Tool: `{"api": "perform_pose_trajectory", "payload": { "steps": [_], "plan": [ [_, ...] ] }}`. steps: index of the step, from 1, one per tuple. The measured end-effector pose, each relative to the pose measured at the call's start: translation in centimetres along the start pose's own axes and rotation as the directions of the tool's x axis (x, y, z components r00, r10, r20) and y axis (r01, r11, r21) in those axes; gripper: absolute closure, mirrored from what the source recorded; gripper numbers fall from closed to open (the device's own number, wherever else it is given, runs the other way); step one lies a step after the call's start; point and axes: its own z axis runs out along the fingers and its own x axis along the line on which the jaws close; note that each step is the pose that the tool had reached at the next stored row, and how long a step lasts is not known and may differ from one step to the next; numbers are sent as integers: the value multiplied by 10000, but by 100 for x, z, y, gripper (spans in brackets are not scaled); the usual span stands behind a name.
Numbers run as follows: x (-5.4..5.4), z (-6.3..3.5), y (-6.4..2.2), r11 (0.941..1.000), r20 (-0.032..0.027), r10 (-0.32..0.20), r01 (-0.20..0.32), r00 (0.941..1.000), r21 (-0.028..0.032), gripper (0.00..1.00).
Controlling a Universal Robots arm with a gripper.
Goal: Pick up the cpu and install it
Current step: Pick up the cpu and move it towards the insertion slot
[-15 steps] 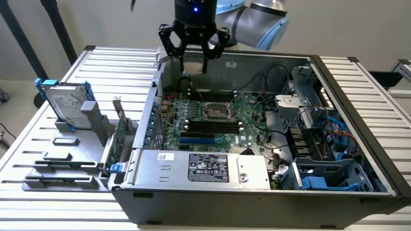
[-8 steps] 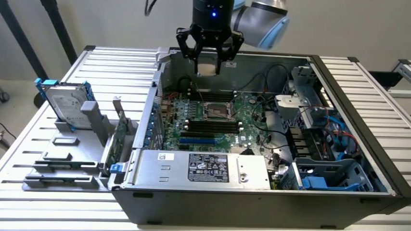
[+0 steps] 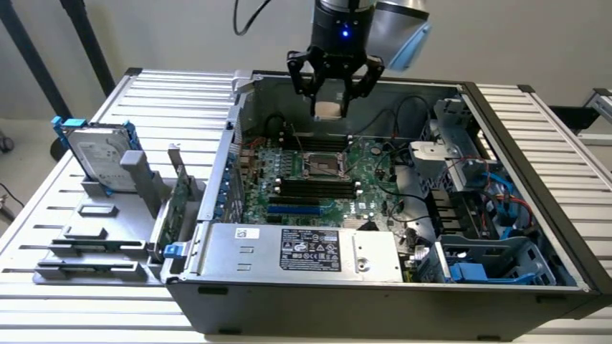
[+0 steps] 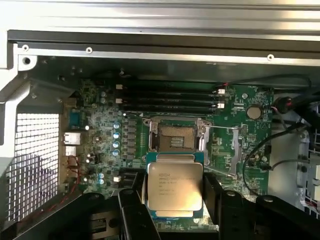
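Exterior view, from its left to its right: a hard drive (image 3: pixel 96 154) with blue rails was seen standing upright in a grey rack (image 3: pixel 96 240) on the slatted table (image 3: pixel 555 136). A green card (image 3: pixel 180 204) was propped just beside the open computer case (image 3: pixel 383 304). Inside the case a green motherboard (image 3: pixel 316 190) was laid flat with its socket (image 3: pixel 322 166) open. A silver box (image 3: pixel 301 251) with a black label was mounted along the near edge. Above the far part of the board, the gripper (image 3: pixel 329 100) was hung with its black fingers clamped on the cpu (image 3: pixel 329 110), which was held clear of the board. Blue cables (image 3: pixel 499 193) were bundled toward the exterior view's right.

Wrist view: the cpu (image 4: pixel 175 186) was shown pinched on two opposite edges between the fingers (image 4: pixel 131 210). Its printed silver top was turned to the camera, and it was held near the open socket (image 4: pixel 175 137) but apart from it.
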Motion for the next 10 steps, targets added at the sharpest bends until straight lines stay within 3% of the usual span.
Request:
{"api": "perform_pose_trajectory", "payload": {
  "steps": [4, 10],
  "plan": [
    [-92, 72, -5, 9999, 7, 118, -118, 9999, -1, 45],
    [-110, 179, -12, 9999, 10, 169, -169, 9999, -1, 45]
  ]
}}
